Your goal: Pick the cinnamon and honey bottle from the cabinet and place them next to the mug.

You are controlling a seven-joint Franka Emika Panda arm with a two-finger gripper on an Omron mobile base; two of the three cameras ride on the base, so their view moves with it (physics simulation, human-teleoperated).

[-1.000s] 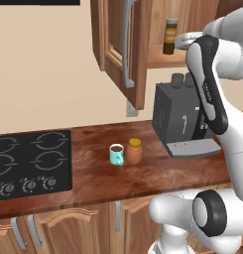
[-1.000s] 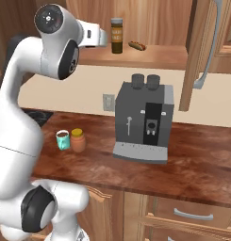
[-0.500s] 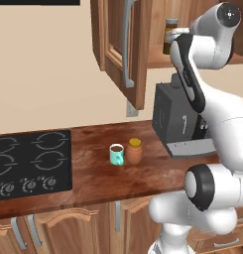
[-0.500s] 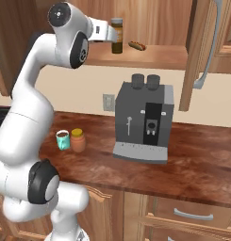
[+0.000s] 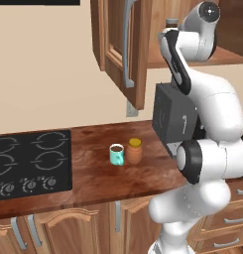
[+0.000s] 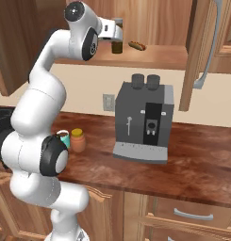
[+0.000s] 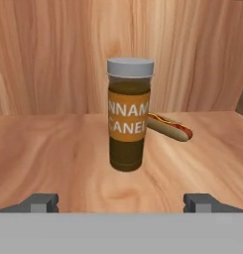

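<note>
A: Arm's swung up since last frame; I've got the gripper (image 7: pixel 121 202) spread wide at the cabinet (image 6: pixel 154 56) shelf.

B: Cinnamon?

A: cinnamon (image 7: pixel 128 114) upright dead ahead, untouched; hot dog (image 7: pixel 168 127) behind it. Honey bottle (image 5: pixel 134 151) far below on the table, beside mug (image 5: pixel 116 154).

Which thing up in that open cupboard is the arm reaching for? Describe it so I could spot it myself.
Look above the grey coffee machine to the open wooden cabinet on the wall. On its shelf, right in front of the open tool, stands the cinnamon. It is a tall, slim, dark-brown bottle with a grey cap and orange label, upright, unlike the small hot dog lying beside it.
</note>
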